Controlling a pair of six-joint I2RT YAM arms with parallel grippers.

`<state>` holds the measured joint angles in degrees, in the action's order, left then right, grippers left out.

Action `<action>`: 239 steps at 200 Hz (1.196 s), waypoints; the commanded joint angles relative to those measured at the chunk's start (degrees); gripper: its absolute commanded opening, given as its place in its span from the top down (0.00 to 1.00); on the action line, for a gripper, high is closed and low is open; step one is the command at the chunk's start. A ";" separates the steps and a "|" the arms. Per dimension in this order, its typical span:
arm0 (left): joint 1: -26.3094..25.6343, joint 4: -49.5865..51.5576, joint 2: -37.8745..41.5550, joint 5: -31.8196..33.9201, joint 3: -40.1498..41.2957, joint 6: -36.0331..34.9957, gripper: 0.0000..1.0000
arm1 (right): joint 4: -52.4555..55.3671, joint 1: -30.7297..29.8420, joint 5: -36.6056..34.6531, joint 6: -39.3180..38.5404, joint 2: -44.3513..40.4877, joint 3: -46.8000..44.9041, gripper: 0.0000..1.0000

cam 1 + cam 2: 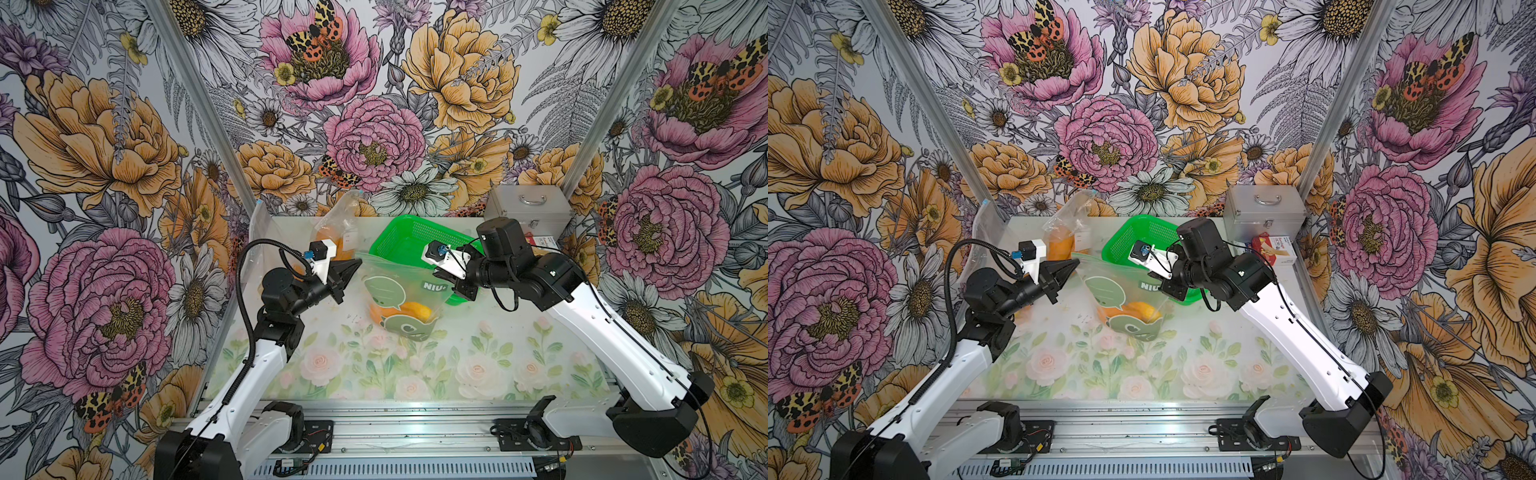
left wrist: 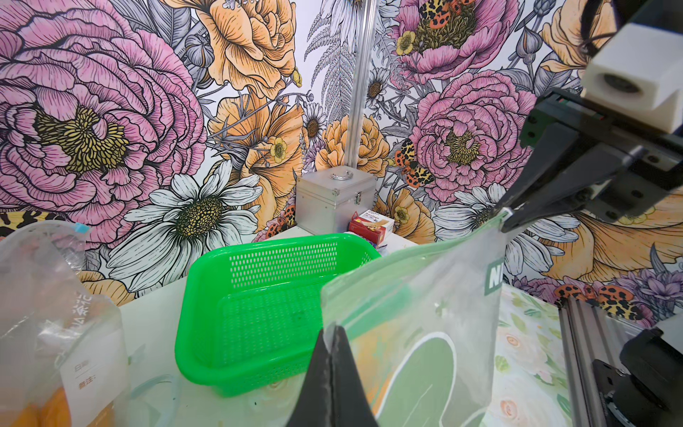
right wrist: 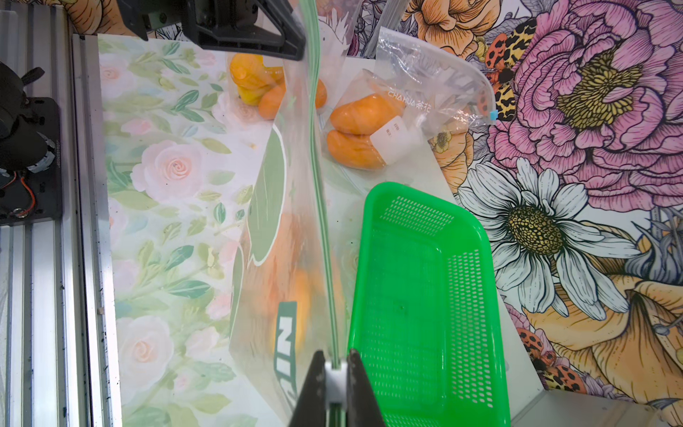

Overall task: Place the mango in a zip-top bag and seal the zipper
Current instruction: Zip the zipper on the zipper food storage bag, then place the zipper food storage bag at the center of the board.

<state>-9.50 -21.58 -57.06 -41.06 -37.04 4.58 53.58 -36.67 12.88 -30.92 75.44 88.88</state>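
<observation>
Noted zip-top bag (image 1: 399, 286) stretched upright between both grippers, just in front of green basket (image 1: 399, 232), lower end down at the flowered table (image 1: 478, 357). Saw mango (image 1: 417, 311) inside at the bottom, orange-yellow through the printed plastic. Found left gripper (image 1: 358, 262) pinched fully shut on one top corner, at the zipper strip. Found right gripper (image 3: 335, 364) closed tight on the opposite end, a small white piece between the fingers. Logged second clear bag (image 1: 338, 232) of orange fruit behind, near the back wall.

A robot lab booth, with floral wall panels (image 1: 104, 199) and aluminium mounting rail (image 1: 415, 430)
</observation>
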 commanded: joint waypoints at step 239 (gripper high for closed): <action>4.70 0.30 2.31 8.43 0.02 3.73 1.00 | 1.99 5.47 1.65 5.11 -0.64 0.09 1.00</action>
<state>-6.39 -21.04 -57.04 -39.16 -36.99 6.37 54.41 -32.03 14.57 -28.88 72.97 86.50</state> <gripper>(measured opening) 0.046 0.100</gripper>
